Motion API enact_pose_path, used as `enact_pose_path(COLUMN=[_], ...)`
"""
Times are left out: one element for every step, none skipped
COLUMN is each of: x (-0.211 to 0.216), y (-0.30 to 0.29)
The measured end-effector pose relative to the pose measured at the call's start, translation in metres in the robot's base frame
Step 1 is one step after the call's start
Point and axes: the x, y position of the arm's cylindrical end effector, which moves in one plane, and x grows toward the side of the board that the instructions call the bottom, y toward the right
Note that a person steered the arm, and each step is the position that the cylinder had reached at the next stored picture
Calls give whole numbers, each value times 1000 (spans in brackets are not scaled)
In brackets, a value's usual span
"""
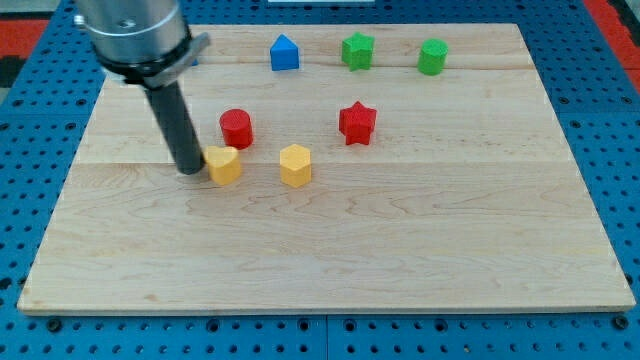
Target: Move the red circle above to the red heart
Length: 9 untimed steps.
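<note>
A red circle block (236, 128) stands left of the board's middle. A red star-like block (357, 122) stands to its right; I see no clearly heart-shaped red block. My tip (190, 169) rests on the board just left of a yellow block (224, 165), touching or nearly touching it, and below-left of the red circle.
A second yellow block (296, 165) lies right of the first. A blue block (285, 53), a green star-like block (357, 50) and a green block (433, 57) line the view's top. The wooden board (400, 250) ends at a blue pegboard.
</note>
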Motion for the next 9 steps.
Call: enact_pose_path(x=[10, 27, 33, 24, 10, -2, -2, -6, -23], y=[27, 24, 18, 18, 20, 20, 20, 12, 8])
